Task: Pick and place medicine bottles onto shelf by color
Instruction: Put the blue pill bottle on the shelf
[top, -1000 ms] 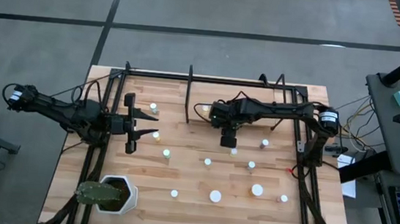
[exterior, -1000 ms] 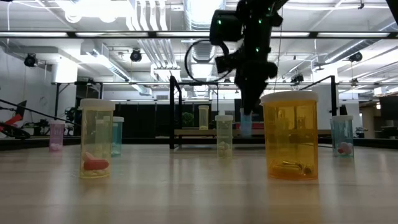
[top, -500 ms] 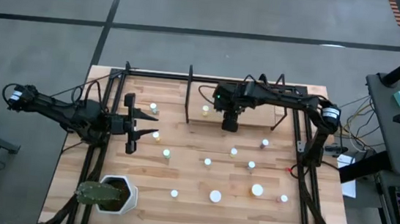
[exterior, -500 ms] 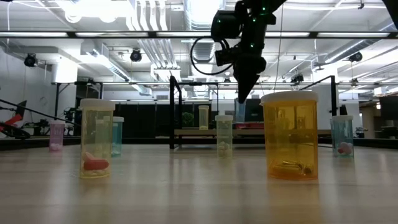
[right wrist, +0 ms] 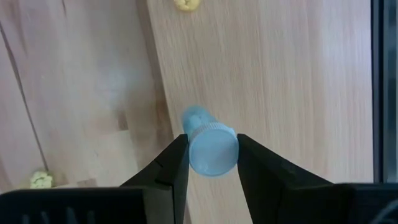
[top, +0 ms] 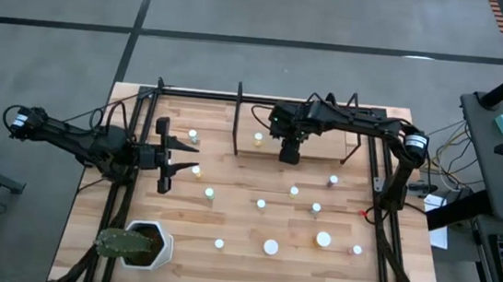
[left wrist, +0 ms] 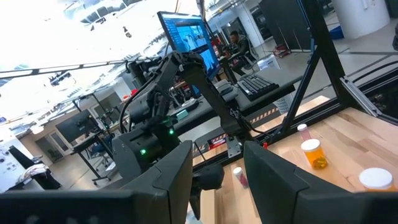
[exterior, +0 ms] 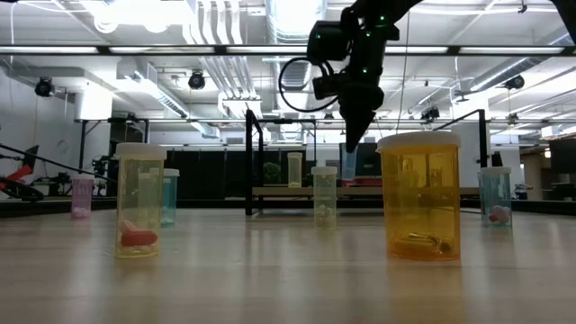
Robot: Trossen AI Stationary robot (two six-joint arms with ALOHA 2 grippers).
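Note:
My right gripper [top: 289,154] hangs over the light-wood shelf [top: 334,147] at the table's far side. It is shut on a small blue medicine bottle [right wrist: 210,148] with a pale blue cap, which the low view shows below the fingers [exterior: 347,158]. A yellowish bottle [top: 258,140] stands on its base on the shelf to the left of it. Several more bottles stand on the tabletop, such as one [top: 294,190] nearer the front. My left gripper [top: 168,159] waits at the table's left, open with nothing between its fingers [left wrist: 217,177]. My right gripper pinches the blue bottle at its cap end [right wrist: 191,149] between its two fingers [right wrist: 166,175], one on each side. The fingers come from above, slanting steeply down. The bottle hangs below them cap up, lifted clear above the shelf board [right wrist: 298,74].
Black metal bars [top: 238,119] frame the shelf. A white hexagonal plant pot [top: 137,244] stands at the near left corner. In the low view a large orange bottle [exterior: 420,196] and a yellowish one [exterior: 140,200] stand close to the front edge.
My right gripper has carried the blue bottle toward the table's far edge and slightly up, from above the tabletop to above the shelf. Most of that move came early in the second, and it has nearly stopped since.

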